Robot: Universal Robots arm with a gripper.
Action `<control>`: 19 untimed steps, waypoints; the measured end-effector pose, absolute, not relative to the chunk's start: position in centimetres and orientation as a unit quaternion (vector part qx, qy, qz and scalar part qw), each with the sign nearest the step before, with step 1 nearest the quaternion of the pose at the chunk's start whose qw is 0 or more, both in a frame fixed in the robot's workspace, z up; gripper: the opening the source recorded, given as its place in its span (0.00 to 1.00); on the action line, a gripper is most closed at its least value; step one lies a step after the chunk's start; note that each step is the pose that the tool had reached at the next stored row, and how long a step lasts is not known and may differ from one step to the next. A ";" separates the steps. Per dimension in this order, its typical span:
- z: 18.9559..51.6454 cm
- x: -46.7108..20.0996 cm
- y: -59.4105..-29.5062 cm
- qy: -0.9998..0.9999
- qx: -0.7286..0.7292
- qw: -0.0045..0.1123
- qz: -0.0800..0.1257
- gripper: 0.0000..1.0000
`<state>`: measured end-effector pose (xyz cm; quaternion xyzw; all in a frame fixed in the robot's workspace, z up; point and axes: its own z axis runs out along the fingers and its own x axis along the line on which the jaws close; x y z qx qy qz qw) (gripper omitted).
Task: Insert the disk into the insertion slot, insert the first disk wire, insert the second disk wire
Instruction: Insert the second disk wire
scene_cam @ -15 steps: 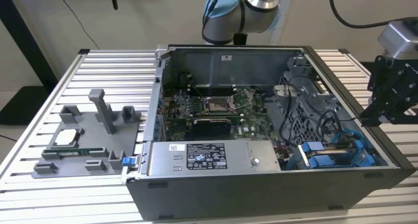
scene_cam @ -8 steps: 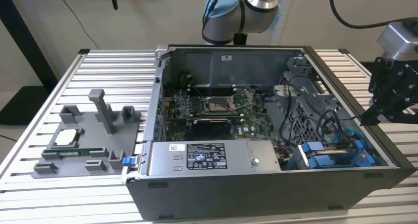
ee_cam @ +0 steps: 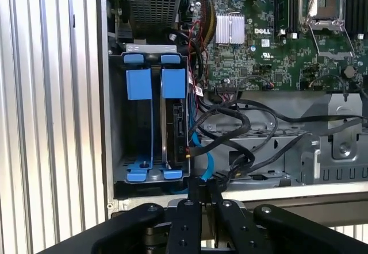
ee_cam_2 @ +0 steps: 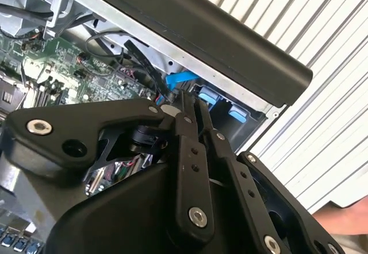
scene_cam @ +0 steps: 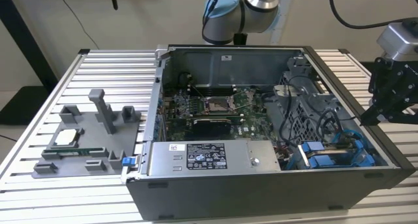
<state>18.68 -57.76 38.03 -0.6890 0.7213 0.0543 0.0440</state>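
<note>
Hanging over the case's (scene_cam: 261,185) edge on the exterior view's right, the gripper (scene_cam: 382,111) had its black fingers (ee_cam: 198,216) pressed together with a black cable between them; in both wrist views the two fingers ran side by side. The open case lay on a slatted table (scene_cam: 111,67), its motherboard (scene_cam: 209,111) facing up. At the case's near corner on the exterior view's right sat the slot (scene_cam: 336,155), a grey cage with blue carrier tabs along its top. In the first wrist view the disk (ee_cam: 174,116) stood on edge in the slot (ee_cam: 118,122), in the bay nearer the motherboard (ee_cam: 270,30), with its blue carrier handle (ee_cam: 173,83) beside a second blue handle (ee_cam: 138,83) in the neighbouring bay. A blue wire (ee_cam: 201,150) curved from the disk's side toward the fingertips, near a bundle of black cables (ee_cam: 241,127). The power supply (scene_cam: 209,158) lay along the near wall. A grey fixture (scene_cam: 85,141) holding small parts rested on the table at the exterior view's left.
</note>
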 end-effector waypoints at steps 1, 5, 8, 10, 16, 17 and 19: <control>38.0 18.7 -57.8 0.721 -0.689 0.044 0.054 0.00; 38.0 18.6 -57.8 0.721 -0.689 0.044 0.054 0.00; 38.1 18.0 -57.7 0.721 -0.689 0.044 0.054 0.00; 38.2 17.4 -57.7 0.721 -0.689 0.045 0.053 0.00; 38.5 15.5 -57.3 0.721 -0.689 0.049 0.050 0.00; 38.5 15.2 -57.3 0.721 -0.689 0.049 0.049 0.00; 38.6 14.6 -57.1 0.721 -0.690 0.051 0.048 0.00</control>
